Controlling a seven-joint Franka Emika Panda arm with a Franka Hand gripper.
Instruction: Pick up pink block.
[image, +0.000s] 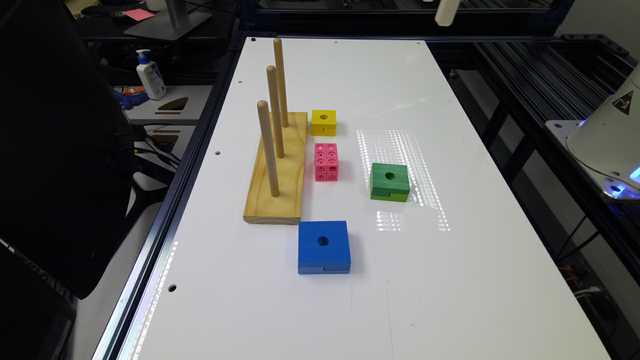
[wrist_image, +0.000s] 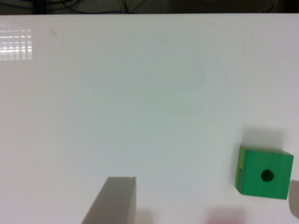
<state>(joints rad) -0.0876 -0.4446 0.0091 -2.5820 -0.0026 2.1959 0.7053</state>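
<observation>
The pink block (image: 326, 161), made of joined little cubes with round holes, lies on the white table (image: 450, 280) beside the wooden peg board (image: 280, 170). It sits between the yellow block (image: 323, 122) and the blue block (image: 323, 247). A white part of my gripper (image: 446, 12) hangs high over the table's far end, well away from the pink block. In the wrist view my gripper (wrist_image: 203, 205) is open, its grey fingers (wrist_image: 114, 200) wide apart with the green block in view between them. A faint pink blur (wrist_image: 226, 218) shows at that picture's edge.
A green block (image: 390, 182) with a centre hole lies at the pink block's side toward the exterior view's right, and appears in the wrist view as the green block (wrist_image: 265, 173). Three tall pegs (image: 274, 110) rise from the board. The robot base (image: 607, 135) stands off the table's right side.
</observation>
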